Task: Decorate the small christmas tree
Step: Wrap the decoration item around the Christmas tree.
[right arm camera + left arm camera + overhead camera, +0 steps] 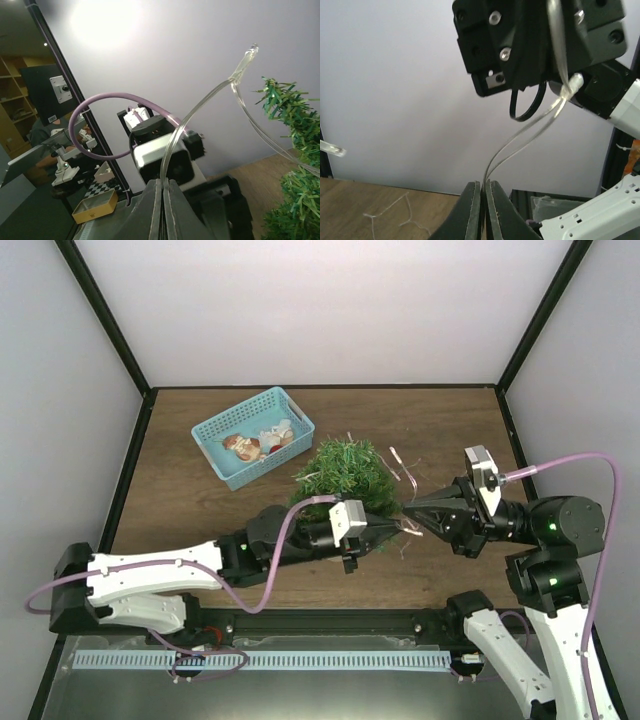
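Observation:
The small christmas tree (345,472) stands mid-table, bushy and green; its branches also show at the right of the right wrist view (295,150). A clear plastic strand (520,137) runs between both grippers in front of the tree's right side. My left gripper (483,186) is shut on one end of it, the two lines rising to a knot by the right gripper's body (530,45). My right gripper (163,184) is shut on the strand (200,107), which loops up to a knot and trails down toward the tree. The two tips (395,530) (408,508) nearly meet.
A light-blue basket (215,430) holding small ornaments sits at the back left of the tree. More loose strand (405,468) lies on the wood right of the tree. A thin wire (390,212) lies on the table. Black frame posts edge the table.

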Action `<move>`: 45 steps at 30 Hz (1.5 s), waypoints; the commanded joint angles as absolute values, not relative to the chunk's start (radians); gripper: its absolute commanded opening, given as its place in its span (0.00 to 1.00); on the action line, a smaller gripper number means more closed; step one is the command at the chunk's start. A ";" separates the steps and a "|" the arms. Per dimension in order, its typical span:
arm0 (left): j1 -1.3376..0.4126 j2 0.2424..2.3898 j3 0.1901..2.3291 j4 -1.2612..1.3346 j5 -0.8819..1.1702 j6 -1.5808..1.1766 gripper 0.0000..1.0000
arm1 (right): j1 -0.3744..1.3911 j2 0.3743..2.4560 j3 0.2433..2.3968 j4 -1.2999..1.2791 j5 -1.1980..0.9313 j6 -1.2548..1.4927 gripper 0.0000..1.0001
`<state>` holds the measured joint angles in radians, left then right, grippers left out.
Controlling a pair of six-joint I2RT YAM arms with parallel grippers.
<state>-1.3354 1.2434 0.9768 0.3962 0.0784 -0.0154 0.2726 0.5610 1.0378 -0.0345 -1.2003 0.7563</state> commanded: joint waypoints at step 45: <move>-1.336 0.607 0.689 -0.252 -0.635 -0.632 0.04 | 0.274 0.554 0.858 -0.493 -0.561 0.163 0.47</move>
<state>-1.3361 0.5884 0.6727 -0.2058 -0.5850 -0.6357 0.2726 0.5419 0.8845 -0.4408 -0.6586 0.2276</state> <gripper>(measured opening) 0.043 0.465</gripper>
